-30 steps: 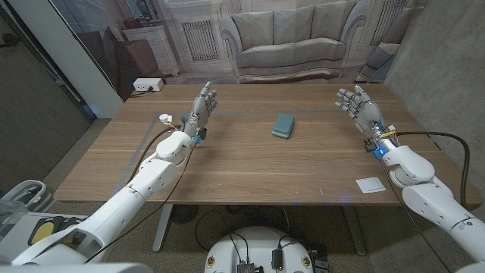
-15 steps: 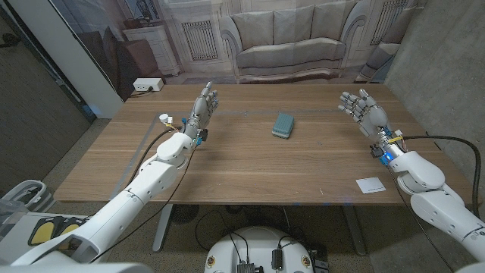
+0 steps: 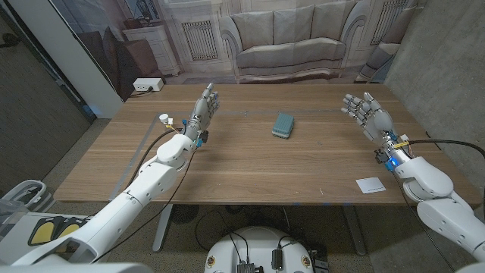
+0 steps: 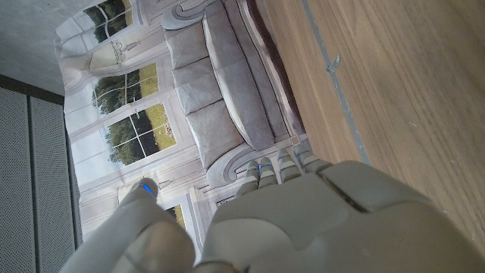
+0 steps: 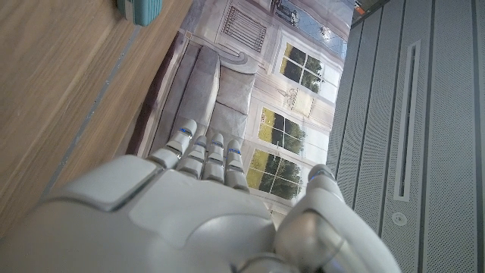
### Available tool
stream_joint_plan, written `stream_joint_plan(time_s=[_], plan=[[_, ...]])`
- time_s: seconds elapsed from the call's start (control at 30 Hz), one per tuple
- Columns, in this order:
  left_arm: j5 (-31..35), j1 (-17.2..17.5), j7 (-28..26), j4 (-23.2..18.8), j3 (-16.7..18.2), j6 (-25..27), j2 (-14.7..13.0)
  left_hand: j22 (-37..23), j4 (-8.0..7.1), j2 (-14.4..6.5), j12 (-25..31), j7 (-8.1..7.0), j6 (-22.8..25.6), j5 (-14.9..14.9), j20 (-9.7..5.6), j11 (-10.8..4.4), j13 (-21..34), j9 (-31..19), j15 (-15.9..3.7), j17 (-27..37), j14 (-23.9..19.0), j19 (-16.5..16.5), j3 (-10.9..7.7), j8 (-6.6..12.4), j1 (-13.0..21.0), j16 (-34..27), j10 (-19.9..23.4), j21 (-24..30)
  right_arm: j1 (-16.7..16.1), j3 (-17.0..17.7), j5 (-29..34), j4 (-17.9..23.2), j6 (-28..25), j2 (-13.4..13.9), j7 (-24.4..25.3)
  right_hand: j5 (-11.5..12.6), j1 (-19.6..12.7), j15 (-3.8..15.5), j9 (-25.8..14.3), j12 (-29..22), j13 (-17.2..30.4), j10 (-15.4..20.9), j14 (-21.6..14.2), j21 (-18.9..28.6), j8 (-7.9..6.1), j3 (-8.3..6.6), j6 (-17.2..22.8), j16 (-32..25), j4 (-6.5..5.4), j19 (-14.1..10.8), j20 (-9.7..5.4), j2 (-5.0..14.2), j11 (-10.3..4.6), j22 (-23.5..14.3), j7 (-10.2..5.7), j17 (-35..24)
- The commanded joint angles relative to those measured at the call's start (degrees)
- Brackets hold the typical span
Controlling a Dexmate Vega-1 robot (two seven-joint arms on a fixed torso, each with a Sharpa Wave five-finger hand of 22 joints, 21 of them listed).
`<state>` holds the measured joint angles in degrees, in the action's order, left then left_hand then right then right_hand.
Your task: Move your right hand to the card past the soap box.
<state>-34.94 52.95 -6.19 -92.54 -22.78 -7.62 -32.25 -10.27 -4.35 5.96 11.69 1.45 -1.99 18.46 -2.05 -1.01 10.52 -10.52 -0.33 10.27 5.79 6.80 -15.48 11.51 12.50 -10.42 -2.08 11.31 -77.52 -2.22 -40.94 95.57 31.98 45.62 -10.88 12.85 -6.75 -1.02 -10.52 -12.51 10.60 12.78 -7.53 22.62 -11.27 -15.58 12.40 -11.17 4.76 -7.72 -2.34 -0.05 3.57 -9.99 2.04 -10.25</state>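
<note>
The card (image 3: 370, 184), a small white rectangle, lies flat on the wooden counter (image 3: 250, 163) near its front edge, at about four o'clock from the counter's middle. Nothing touches it. The soap box (image 3: 283, 125), a teal block with rounded corners, sits near the centre of the counter, well apart from the card at roughly ten o'clock from it; a corner of the same box also shows in the right wrist view (image 5: 140, 9).

The right hand (image 3: 366, 115) is raised over the counter's right side, at about twelve o'clock from the card and at three o'clock from the soap box, apart from both. Its fingers (image 3: 353, 104) are spread, slightly curled, and hold nothing (the right wrist view shows them reaching out side by side, the thumb set apart). The right forearm passes just beside the card at three o'clock, without touching it.

The left hand (image 3: 204, 108) is held level above the far left part of the counter, at nine o'clock from the soap box. Its fingers (image 3: 208, 95) are straight, close together and hold nothing.

Beyond the counter's far edge hangs a printed backdrop (image 3: 288, 38) of a sofa and panelled walls, and a white power strip (image 3: 147, 85) sits at its left end.
</note>
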Motion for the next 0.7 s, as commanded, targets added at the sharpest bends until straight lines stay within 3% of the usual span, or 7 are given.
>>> stream_joint_plan(time_s=[0.03,0.7], plan=[[0.2,0.8,0.1,-1.1,0.3,-0.5,-0.7,-0.1,0.20,-0.2,0.3,0.16,0.5,0.1,-0.57,-0.19,0.2,-0.3,-0.09,0.1,-0.4,0.5,-0.16,0.35,0.4,-0.5,0.3,0.2,-4.5,2.6,1.6,2.4,2.0,-0.5,0.7,-0.1,-0.1,-0.29,-0.3,-0.3,0.0,0.8,-0.7,-0.3,-0.16,-0.22,0.4,0.1,0.43,-0.7,-1.60,0.20,0.03,-0.2,-0.04,-0.3],[0.2,-1.9,2.3,2.0,-0.7,-1.2,0.6,-0.1,0.25,-0.3,0.2,0.01,0.6,0.0,-0.50,-0.44,0.2,-0.3,-0.09,0.1,-0.5,0.5,0.02,0.32,0.5,-0.4,0.4,0.2,-10.4,7.5,4.1,5.9,2.0,-1.4,3.2,-0.1,-0.2,-0.14,-0.3,-0.3,0.0,1.1,-1.1,-0.7,-0.17,-0.16,0.7,0.0,0.63,-1.2,-1.67,0.17,-0.32,-0.3,-0.35,-0.2]])
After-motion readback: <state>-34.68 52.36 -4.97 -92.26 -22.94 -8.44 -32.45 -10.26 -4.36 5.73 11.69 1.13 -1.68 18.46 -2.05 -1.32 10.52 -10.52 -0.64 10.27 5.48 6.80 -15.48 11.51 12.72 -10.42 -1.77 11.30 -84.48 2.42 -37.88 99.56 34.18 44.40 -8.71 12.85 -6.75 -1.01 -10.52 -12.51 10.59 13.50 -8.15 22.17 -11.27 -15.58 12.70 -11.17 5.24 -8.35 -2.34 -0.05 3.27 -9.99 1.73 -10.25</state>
